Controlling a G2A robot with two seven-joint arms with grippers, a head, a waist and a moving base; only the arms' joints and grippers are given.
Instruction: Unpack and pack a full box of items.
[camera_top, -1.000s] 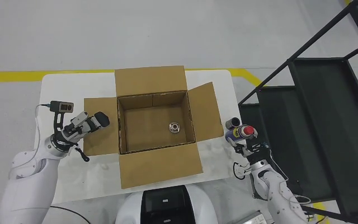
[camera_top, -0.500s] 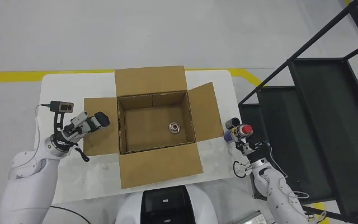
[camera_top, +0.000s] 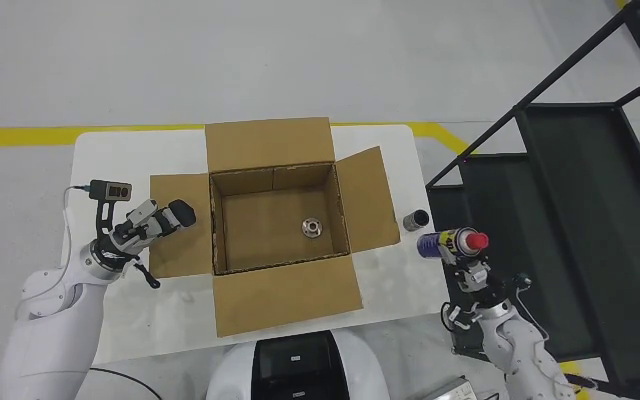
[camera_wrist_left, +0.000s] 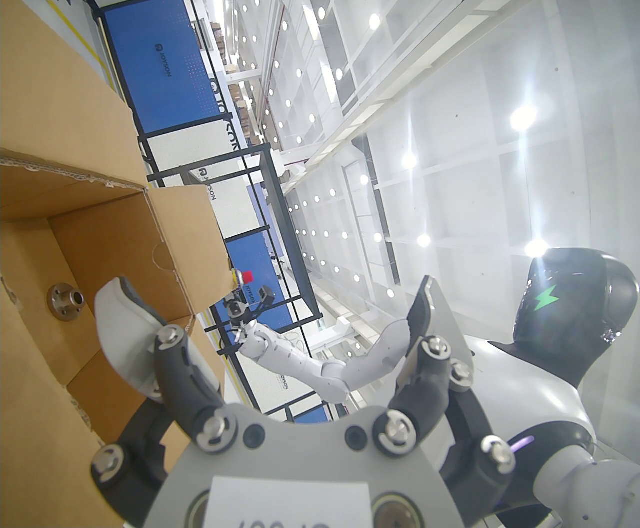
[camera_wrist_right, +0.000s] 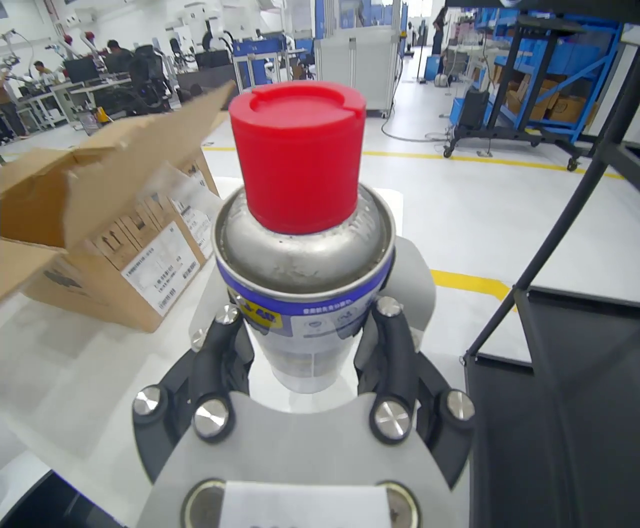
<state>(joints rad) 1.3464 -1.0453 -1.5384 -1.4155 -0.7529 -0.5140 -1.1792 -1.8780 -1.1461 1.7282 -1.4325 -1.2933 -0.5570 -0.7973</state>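
Right pincer (camera_wrist_right: 306, 320) pinching spray can (camera_wrist_right: 300, 270) at mid-body, red cap (camera_wrist_right: 299, 155) clear, left pincer (camera_wrist_left: 270, 310) spread beside box (camera_top: 285, 297)

The box (camera_wrist_right: 115, 165) bears a white label (camera_wrist_right: 162, 265) on its right outer wall, print too small to read. The spray can (camera_wrist_right: 300, 270) carries a blue-and-yellow printed band, lettering illegible.

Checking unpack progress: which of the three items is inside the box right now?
The metal flange, alone on the box floor. The spray can is in the right gripper; the small dark canister stands on the table outside it.
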